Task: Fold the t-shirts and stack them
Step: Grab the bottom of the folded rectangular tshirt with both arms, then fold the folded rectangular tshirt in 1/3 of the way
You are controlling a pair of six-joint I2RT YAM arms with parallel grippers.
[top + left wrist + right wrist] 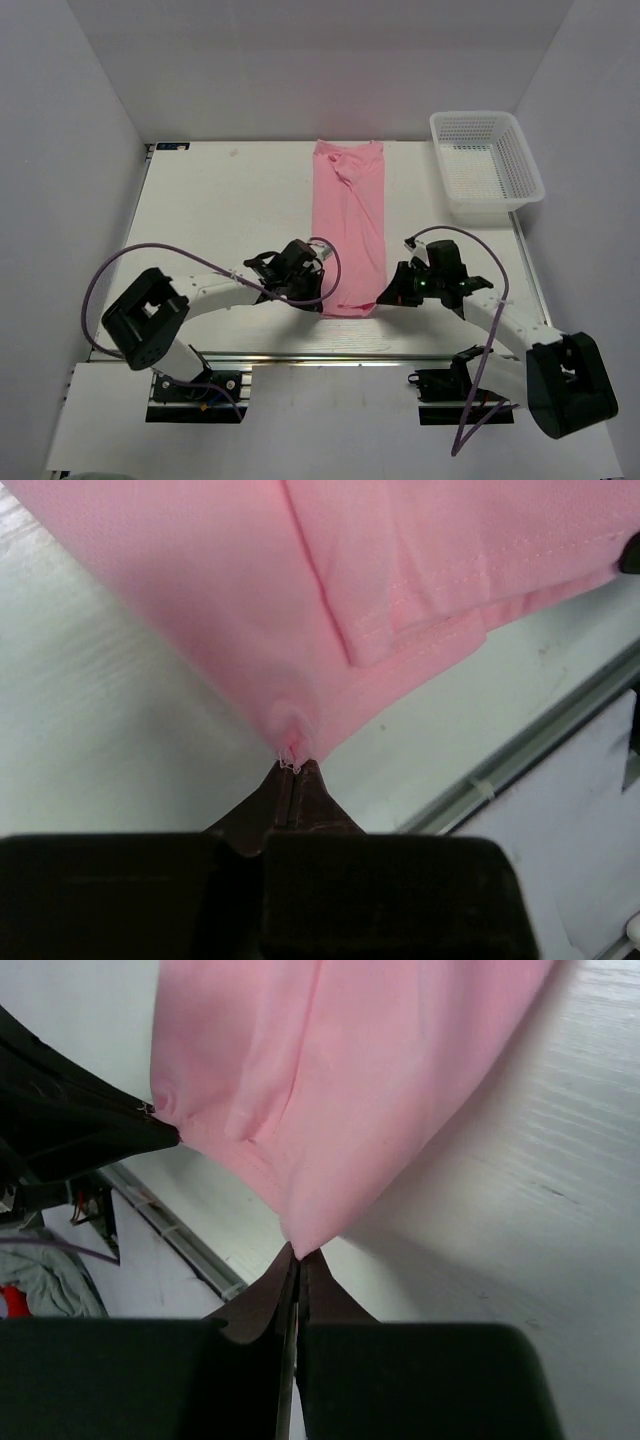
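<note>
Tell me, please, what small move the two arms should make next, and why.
Probably raise both near corners together, just off the table, ready to carry them to the far end. The left gripper and the right gripper are each shut on a near corner of the t-shirt, which lies as a long narrow strip, so a crosswise fold seems next.

White mesh basket (495,207) at the far right corner, white table (230,210), metal rail (330,355) along its near edge
</note>
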